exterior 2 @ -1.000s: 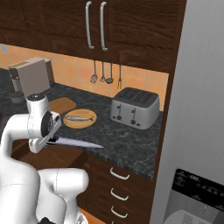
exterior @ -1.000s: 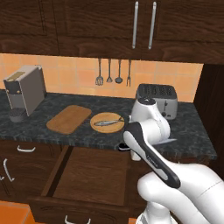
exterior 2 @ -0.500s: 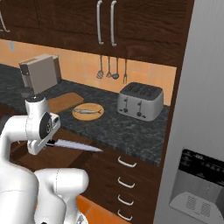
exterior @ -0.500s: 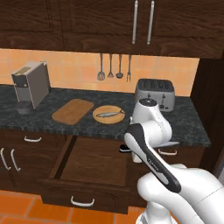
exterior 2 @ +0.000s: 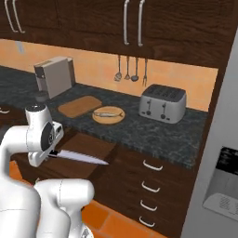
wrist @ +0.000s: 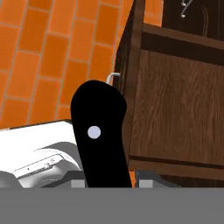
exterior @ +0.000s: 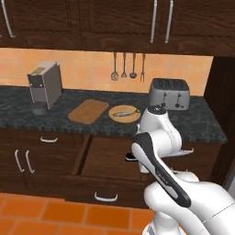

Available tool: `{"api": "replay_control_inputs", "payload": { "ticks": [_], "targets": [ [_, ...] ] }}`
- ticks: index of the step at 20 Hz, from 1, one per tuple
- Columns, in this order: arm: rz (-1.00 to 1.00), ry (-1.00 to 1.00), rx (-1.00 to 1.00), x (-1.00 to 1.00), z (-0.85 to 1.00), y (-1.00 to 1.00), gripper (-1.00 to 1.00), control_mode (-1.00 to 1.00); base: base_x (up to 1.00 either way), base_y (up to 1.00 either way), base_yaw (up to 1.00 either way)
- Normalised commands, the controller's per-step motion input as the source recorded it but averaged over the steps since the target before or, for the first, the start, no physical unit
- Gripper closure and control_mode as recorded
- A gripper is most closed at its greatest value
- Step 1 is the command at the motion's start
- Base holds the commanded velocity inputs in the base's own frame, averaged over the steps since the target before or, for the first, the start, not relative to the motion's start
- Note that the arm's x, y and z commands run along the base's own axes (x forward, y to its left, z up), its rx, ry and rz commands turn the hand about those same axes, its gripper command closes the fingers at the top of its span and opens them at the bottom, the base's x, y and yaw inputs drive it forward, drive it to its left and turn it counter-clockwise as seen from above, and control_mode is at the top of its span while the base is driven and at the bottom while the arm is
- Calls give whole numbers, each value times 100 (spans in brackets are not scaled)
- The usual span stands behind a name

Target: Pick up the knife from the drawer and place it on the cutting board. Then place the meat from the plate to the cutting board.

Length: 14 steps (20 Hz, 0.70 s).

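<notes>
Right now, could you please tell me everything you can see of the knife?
The knife is large, with a shiny silver pointed blade and a black rounded handle bearing a pale rivet. The pincer is shut on the handle, holding the blade roughly level, above the open drawer, touching nothing else.

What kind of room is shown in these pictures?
Most likely a home kitchen: a toaster and a cutting board sit on a dark stone counter, cooking utensils hang on the wall, and dark wooden cabinets surround them.
</notes>
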Motion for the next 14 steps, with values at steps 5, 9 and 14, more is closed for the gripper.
{"api": "replay_control_inputs", "payload": {
  "ticks": [5,9,14],
  "targets": [
    [0,0,0,0,0,0,100,100,0,88,-28],
    [0,0,0,0,0,0,100,100,-9,100,-45],
    [0,0,0,0,0,0,100,100,-5,100,-48]
  ]
}}
